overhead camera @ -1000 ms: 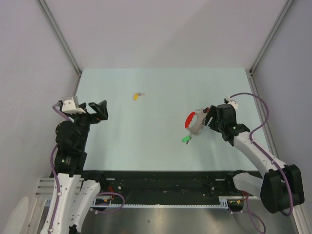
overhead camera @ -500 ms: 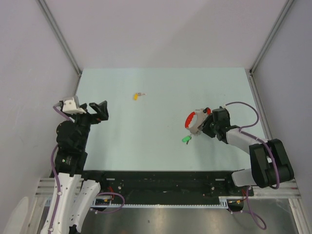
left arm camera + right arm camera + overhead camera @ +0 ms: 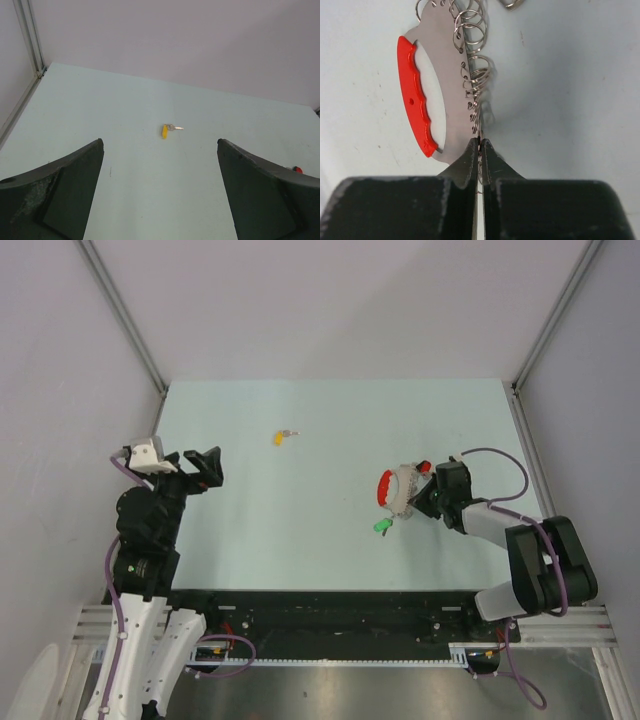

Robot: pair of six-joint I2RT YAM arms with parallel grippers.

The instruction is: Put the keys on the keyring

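Observation:
The keyring (image 3: 398,490) lies right of centre on the table, a grey metal plate (image 3: 446,70) with a red curved band (image 3: 414,95) and several wire rings (image 3: 471,27) along one edge. My right gripper (image 3: 424,499) is low on the table, shut on the plate's ringed edge (image 3: 479,143). A green key (image 3: 381,526) lies just in front of the keyring. The yellow key (image 3: 279,436) lies far left of it, ahead of my left gripper (image 3: 160,142) in the left wrist view (image 3: 165,131). My left gripper (image 3: 200,468) hangs open and empty at the left.
A small red piece (image 3: 424,467) shows beside the keyring's far side, also at the right edge of the left wrist view (image 3: 297,169). Metal frame posts (image 3: 125,315) and grey walls bound the pale table (image 3: 300,530).
My right gripper dropped onto the table and went from open to shut on the keyring's edge, nudging it slightly left. The left arm has not moved.

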